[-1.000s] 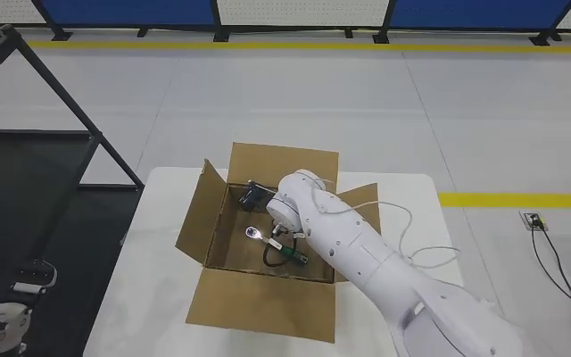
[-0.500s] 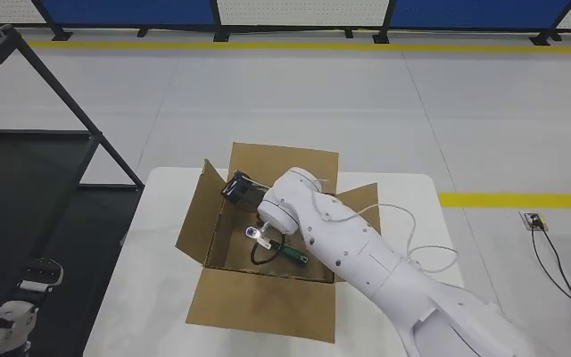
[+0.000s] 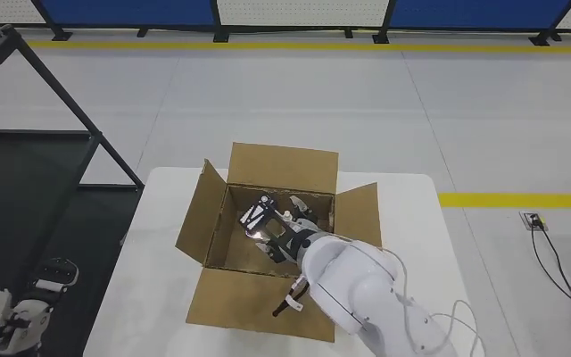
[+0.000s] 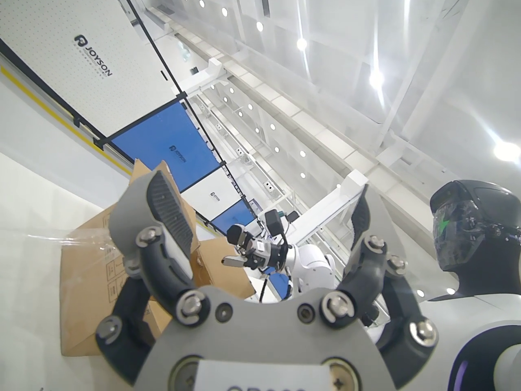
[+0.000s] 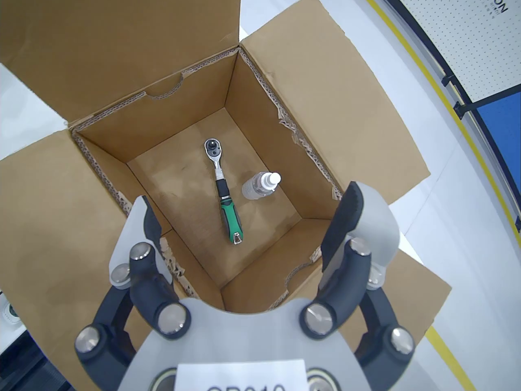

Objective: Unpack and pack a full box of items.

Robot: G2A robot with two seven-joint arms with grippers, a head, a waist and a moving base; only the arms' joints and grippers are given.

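Observation:
An open cardboard box (image 3: 284, 165) stands on the white table (image 3: 152, 268), all its flaps folded out. On its floor lie a ratchet wrench with a green-and-black handle (image 5: 223, 197) and a small clear bottle with a white cap (image 5: 260, 185), close beside each other. My right gripper (image 5: 248, 201) hangs above the box opening (image 3: 277, 216), pointing nearly level and a little down, open and holding nothing. My left gripper (image 4: 260, 191) is high beside the table, pointing up toward the ceiling, open and holding nothing. From there the box's side (image 4: 89, 254) and the right gripper (image 4: 236, 260) are seen farther off.
The box's flaps (image 5: 122, 42) spread wide around the opening and stand above its rim. Bare white table lies left and right of the box. A black metal frame (image 3: 85, 143) stands off the table's left side.
The right arm has swung back from the box's far-left corner. Its wrist now sits over the middle of the opening with the gripper nearly level, tilted a little down.

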